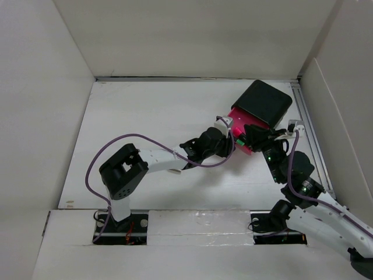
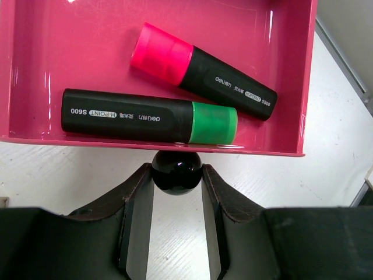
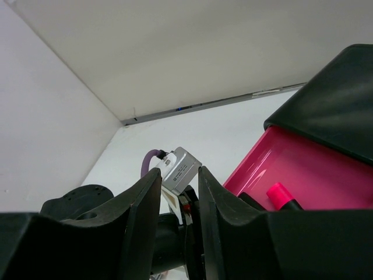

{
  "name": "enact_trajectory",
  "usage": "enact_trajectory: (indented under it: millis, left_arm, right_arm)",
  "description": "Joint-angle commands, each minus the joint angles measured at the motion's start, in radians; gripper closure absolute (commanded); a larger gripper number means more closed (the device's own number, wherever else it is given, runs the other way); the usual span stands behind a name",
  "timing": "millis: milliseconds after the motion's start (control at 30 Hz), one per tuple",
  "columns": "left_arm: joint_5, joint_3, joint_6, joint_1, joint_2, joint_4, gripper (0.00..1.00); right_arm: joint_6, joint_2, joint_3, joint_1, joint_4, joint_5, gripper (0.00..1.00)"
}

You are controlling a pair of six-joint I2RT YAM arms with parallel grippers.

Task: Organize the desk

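The white desk (image 1: 145,116) carries a small black box (image 1: 265,102) at the back right, with its pink drawer (image 2: 58,35) pulled out. Two black highlighters lie in the drawer, one with a pink cap (image 2: 201,70) and one with a green cap (image 2: 145,115). My left gripper (image 2: 176,175) is in front of the drawer, and its two fingertips press on either side of the round black knob (image 2: 176,171). My right gripper (image 3: 179,175) hovers just right of the drawer (image 3: 291,169), open, with nothing between its fingers. Beyond them I see the left wrist's camera.
White panel walls (image 1: 46,87) border the desk on the left, back and right. A metal rail (image 1: 309,128) runs along the right edge beside the black box. The two arms are close together at the drawer front.
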Motion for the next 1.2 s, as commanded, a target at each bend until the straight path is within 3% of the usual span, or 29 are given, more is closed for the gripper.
enact_trajectory:
  millis: [0, 500, 667, 700, 1167]
  left_arm:
    - [-0.004, 0.076, 0.017, -0.007, -0.072, 0.057, 0.91]
    - [-0.053, 0.228, 0.066, -0.007, -0.005, 0.026, 0.92]
    - [-0.045, 0.282, 0.066, 0.002, 0.055, 0.021, 0.92]
    - [-0.041, 0.297, 0.059, 0.011, 0.070, 0.023, 0.92]
    - [-0.045, 0.463, 0.060, 0.033, 0.232, 0.021, 0.92]
  right_arm:
    - [-0.005, -0.021, 0.030, -0.005, 0.040, -0.006, 0.63]
    - [-0.001, -0.066, 0.024, -0.005, 0.033, -0.006, 0.64]
    - [-0.002, -0.061, 0.030, -0.005, 0.027, -0.015, 0.79]
    - [-0.002, -0.063, 0.030, -0.005, 0.027, -0.014, 0.87]
    - [0.004, -0.057, 0.024, -0.005, 0.031, -0.010, 0.91]
